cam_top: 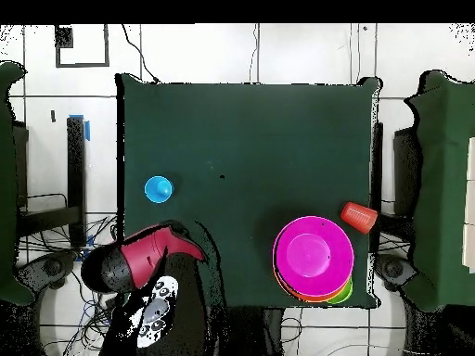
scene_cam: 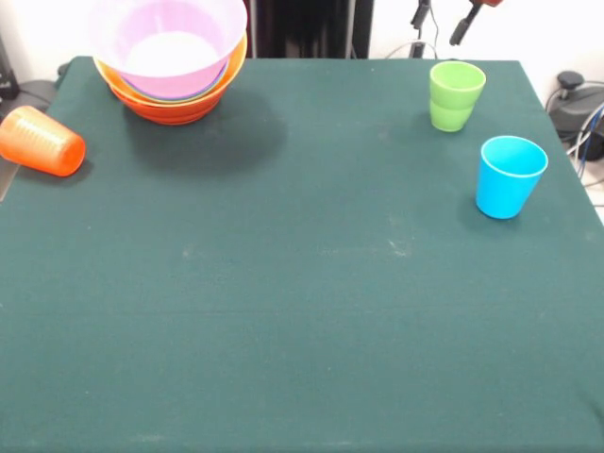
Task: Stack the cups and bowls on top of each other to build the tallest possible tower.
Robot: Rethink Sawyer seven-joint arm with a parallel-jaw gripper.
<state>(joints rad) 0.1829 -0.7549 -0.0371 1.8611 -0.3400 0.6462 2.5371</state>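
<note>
The tower (scene_cam: pixel 170 66), nested glossy plastic bowls topped by a large pink one, sits at the table's eleven o'clock in the front view. Gripper (scene_cam: pixel 442 24) hovers above the lime green cup (scene_cam: pixel 456 94), jaws apart; descend centred over its rim

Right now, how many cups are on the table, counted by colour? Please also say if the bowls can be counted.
Orange cup: 1, lying on its side
Lime green cup: 1, upright
Light blue cup: 1, upright
Total: 3 cups
The pile of bowls is nested, with a pink bowl on top; the number of bowls cannot be told.
</note>
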